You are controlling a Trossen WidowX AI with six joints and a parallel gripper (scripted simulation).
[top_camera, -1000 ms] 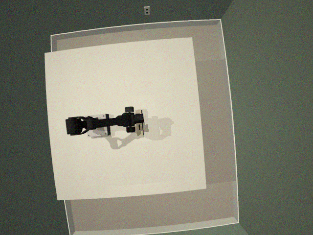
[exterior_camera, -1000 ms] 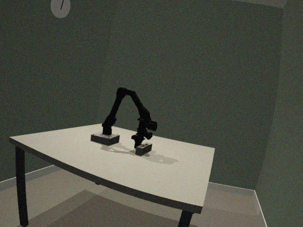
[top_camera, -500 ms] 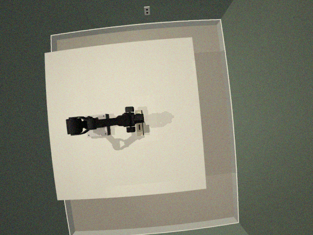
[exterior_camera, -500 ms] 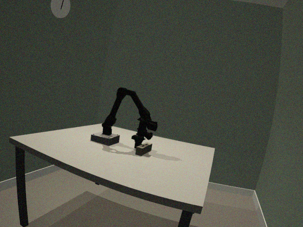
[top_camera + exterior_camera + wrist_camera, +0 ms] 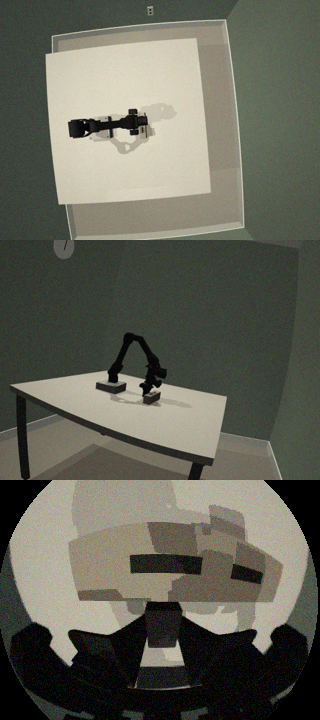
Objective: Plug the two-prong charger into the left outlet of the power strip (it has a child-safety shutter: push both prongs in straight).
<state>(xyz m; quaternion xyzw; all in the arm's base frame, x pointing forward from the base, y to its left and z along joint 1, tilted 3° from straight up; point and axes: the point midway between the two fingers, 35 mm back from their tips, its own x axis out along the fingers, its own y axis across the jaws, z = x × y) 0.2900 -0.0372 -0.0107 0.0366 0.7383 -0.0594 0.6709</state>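
Observation:
The power strip (image 5: 142, 132) (image 5: 151, 397) (image 5: 107, 567) is a pale grey block lying on the white table (image 5: 108, 77) (image 5: 77, 400). In the wrist view it shows two dark outlet slots, the left outlet (image 5: 166, 564) and the right outlet (image 5: 247, 574). My gripper (image 5: 140, 121) (image 5: 145, 390) (image 5: 161, 615) points down over the strip and is shut on the charger (image 5: 163, 622), a small dark block. The charger sits just under the left outlet in the wrist view, close above the strip's top face. Its prongs are hidden.
The arm's base plate (image 5: 102, 134) (image 5: 111, 387) stands on the table just left of the strip. A wall socket (image 5: 150, 10) and a round clock (image 5: 63, 247) are on the walls. The table edges are far from the strip.

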